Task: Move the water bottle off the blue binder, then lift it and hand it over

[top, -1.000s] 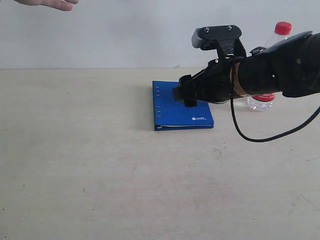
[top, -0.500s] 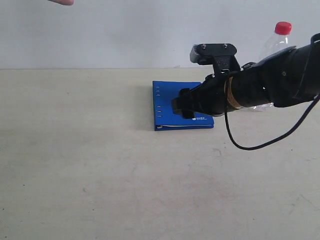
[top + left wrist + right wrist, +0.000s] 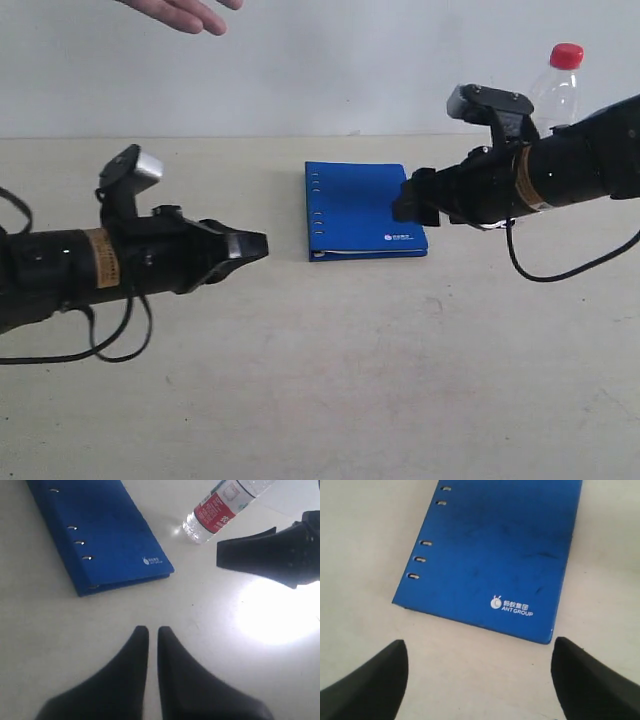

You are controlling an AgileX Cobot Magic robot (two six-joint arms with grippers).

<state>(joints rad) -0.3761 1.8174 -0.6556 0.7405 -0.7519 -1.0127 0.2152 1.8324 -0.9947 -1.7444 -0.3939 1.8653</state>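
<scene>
The blue binder (image 3: pixel 365 210) lies flat on the table with nothing on it; it also shows as the binder (image 3: pixel 100 535) and the binder (image 3: pixel 505 550). To its right the water bottle (image 3: pixel 556 85) stands upright on the table, its lower part hidden behind the right arm; its red label shows in the left wrist view as the bottle (image 3: pixel 222 502). My right gripper (image 3: pixel 405 200) hovers at the binder's right edge, open and empty (image 3: pixel 477 650). My left gripper (image 3: pixel 258 245) is left of the binder, shut on nothing (image 3: pixel 148 630).
A person's hand (image 3: pixel 185 12) reaches in at the top left above the table. The right arm's black cable (image 3: pixel 560 270) hangs in a loop over the table. A bright glare patch (image 3: pixel 270 612) lies on the tabletop near the right gripper (image 3: pixel 270 555).
The left arm has come into view from the left. The right arm has pulled back to the right, off the binder. The hand at the top has moved further in.
</scene>
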